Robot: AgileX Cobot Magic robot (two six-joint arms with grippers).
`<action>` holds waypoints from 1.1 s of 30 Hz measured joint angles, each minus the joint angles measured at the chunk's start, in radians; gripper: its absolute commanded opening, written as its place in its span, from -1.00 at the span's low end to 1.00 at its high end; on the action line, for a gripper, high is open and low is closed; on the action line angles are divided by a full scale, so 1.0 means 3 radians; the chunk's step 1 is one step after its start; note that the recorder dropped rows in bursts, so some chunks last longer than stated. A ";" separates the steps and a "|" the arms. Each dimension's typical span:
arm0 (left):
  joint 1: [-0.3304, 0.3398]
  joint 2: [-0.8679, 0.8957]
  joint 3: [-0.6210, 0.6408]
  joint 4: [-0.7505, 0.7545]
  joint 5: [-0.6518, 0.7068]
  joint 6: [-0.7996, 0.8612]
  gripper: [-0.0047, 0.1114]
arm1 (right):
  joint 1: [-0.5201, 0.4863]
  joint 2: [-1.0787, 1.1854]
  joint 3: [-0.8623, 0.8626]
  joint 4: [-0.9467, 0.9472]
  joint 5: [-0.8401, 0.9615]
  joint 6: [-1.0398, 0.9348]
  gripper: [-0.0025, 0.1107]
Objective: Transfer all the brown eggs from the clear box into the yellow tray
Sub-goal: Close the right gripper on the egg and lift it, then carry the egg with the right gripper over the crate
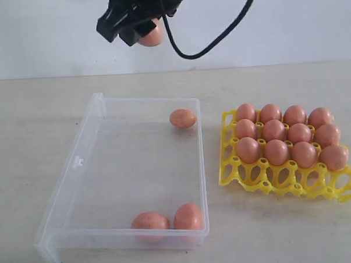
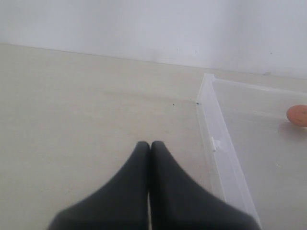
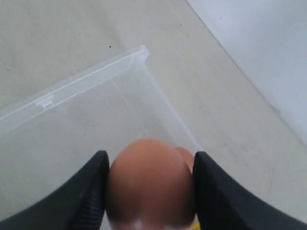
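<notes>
- One brown egg (image 3: 149,187) is clamped in the right gripper (image 3: 151,159); its two black fingers (image 3: 93,191) stand wide apart, one pressed against each side of the shell.
- From the exterior camera, that gripper (image 1: 141,29) hangs high above the far end of the clear box (image 1: 78,162), well off the table (image 1: 285,237), with the brown egg (image 1: 154,34) peeking out beneath it.
- The left gripper (image 2: 149,147) has its fingers (image 2: 138,163) pressed together with nothing between them. It hovers over bare table beside the box's long wall (image 2: 218,139).
- Three more eggs lie in the clear box: a far-corner egg (image 1: 182,118) on the tray's side, and a near pair (image 1: 167,219) side by side against the near wall.
- Twelve eggs (image 1: 275,130) fill three rows of the yellow tray (image 1: 265,184), which sits just beside the box on its right; the nearest row of cups stands open.
- Only the exterior view takes in the tray and the near pair.
- The left wrist view catches just the far-corner egg (image 2: 298,115) at its edge.
- The right wrist view looks past the clamped egg into the box (image 3: 91,76), where a sliver of another egg (image 3: 184,154) shows behind it.
</notes>
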 measured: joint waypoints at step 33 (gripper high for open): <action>0.0000 0.0000 0.0000 0.0000 0.0000 0.0000 -0.99 | -0.3283 -0.0446 0.4260 -0.2792 -0.7352 0.4990 -0.96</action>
